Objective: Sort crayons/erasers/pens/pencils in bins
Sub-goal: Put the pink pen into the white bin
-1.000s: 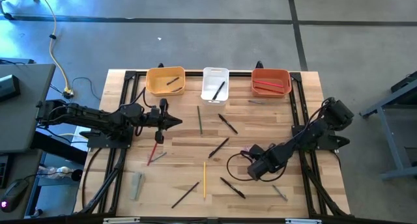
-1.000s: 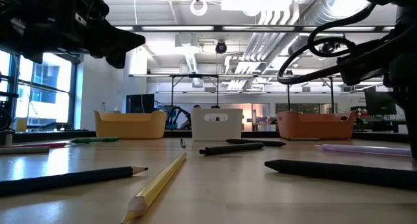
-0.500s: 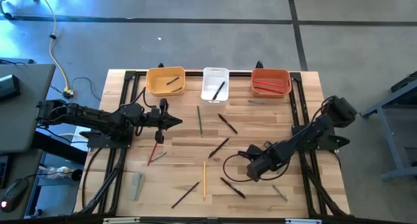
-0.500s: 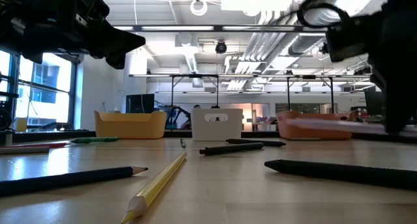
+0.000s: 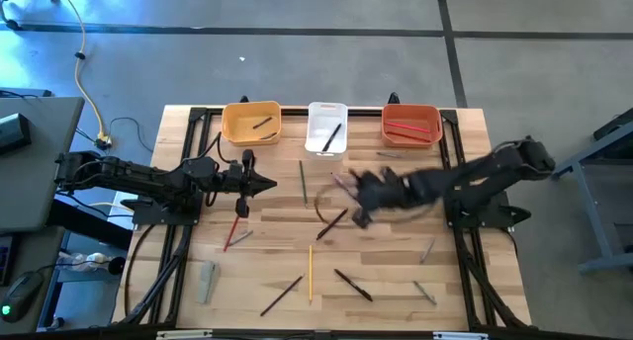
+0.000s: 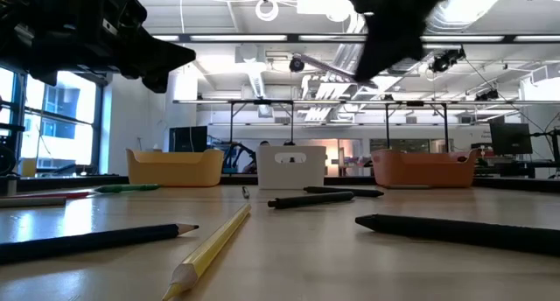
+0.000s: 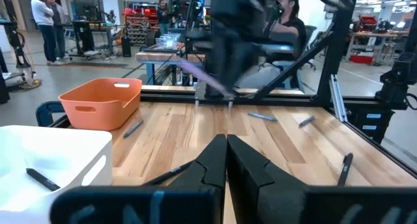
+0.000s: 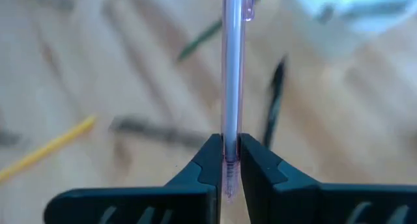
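Three bins stand along the far edge: yellow-orange, white and red-orange. Black pens, a green pen, a yellow pencil and a red pencil lie flat on the wood. My right gripper, blurred, hangs high over the table's middle, shut on a pale purple pen. At the table's left my left gripper is shut on nothing and points level above the table. My right gripper pinches the pale purple pen between its two fingers close to one end; a short stub shows behind the fingertips. The rest of the pen sticks out beyond them. The pen is lifted clear of the table and slanted.
A grey eraser lies near the front left. Two small grey pieces lie at the front right. Black frame rails run along the table's sides. People stand in the room beyond.
My right gripper has risen from the table's near right and swung toward the middle and the far edge, turning as it went. It carries the pale purple pen, which lay on the table a second ago and is now lifted clear.
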Motion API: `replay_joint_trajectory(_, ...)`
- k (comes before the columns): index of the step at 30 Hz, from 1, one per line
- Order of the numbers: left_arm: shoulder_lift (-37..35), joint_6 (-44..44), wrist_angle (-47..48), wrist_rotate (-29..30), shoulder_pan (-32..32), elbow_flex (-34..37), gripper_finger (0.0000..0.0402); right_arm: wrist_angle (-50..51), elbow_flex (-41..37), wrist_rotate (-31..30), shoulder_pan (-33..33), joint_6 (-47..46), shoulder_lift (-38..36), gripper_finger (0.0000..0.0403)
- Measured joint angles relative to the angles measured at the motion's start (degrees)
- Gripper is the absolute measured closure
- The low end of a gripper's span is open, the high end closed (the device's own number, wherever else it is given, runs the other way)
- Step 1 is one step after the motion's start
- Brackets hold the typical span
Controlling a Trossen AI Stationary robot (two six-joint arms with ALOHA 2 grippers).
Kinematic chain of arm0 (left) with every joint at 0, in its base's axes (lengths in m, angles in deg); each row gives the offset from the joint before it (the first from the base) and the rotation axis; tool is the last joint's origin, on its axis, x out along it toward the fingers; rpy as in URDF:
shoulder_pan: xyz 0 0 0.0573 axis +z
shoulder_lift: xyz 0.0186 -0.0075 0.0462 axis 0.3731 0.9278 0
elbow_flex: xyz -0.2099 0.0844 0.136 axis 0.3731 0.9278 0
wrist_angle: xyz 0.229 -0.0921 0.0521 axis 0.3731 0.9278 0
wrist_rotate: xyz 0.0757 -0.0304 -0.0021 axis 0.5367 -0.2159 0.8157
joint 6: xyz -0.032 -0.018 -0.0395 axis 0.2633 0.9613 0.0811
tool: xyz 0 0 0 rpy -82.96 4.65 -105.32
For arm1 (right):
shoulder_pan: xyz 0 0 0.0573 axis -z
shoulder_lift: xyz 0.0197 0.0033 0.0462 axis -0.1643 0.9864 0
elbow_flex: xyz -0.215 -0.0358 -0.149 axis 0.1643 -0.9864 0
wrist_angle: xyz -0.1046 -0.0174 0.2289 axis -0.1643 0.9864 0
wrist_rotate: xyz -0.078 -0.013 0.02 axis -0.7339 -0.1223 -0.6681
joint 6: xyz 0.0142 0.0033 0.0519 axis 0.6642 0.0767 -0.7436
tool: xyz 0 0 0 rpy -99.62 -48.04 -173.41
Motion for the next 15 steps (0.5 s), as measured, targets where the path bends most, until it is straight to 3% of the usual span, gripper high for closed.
replay_joint_trajectory(7,0.0,0.0,0.0,0.1,0.0,0.0,0.0401,-14.3,4.3,4.6,19.0,15.2,6.3,0.0382)
replay_joint_trajectory(15,0.0,0.1,0.0,0.1,0.0,0.0,0.0401,-18.6,10.2,11.9,33.8,15.4,20.2,0.0382)
